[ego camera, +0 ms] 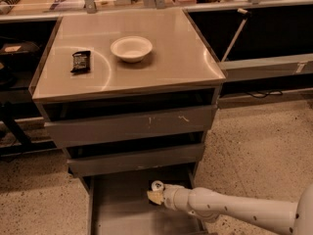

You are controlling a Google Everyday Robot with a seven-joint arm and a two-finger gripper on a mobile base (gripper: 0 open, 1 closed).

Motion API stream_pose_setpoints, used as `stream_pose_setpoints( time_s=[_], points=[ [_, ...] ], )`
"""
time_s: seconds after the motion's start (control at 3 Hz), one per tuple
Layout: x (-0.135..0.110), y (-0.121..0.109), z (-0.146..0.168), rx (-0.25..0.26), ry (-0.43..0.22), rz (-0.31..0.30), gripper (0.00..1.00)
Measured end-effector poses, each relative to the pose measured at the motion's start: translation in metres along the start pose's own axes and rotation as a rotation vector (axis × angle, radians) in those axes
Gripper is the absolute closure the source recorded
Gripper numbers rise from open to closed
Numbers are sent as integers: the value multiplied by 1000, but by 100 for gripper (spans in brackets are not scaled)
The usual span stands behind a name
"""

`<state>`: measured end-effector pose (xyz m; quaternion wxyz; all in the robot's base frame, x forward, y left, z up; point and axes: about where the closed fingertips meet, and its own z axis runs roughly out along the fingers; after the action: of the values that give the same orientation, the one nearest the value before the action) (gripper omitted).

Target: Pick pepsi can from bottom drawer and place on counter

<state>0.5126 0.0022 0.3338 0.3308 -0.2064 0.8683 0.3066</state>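
While the gripper [155, 193] lies low in the drawer [117, 209], reaching from the right, the can [157, 185] stands upright just at its tip, on the far side; it is gripped.

hand [156, 196] in bottom drawer [117, 204] hides pepsi can [157, 185] body, lid shows | drawer front cut off below
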Motion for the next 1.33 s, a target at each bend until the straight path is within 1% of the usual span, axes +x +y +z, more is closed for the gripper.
stream_pose_setpoints(
  time_s=[0.33,0.67,1.0,1.33],
  points=[
    [-17,-2,-13,18,-16,-8,100],
    [-43,-4,-45,95,-23,-9,100],
    [-81,-8,-98,189,-33,-27,100],
    [-120,-16,-151,287,-38,-61,100]
  ],
)
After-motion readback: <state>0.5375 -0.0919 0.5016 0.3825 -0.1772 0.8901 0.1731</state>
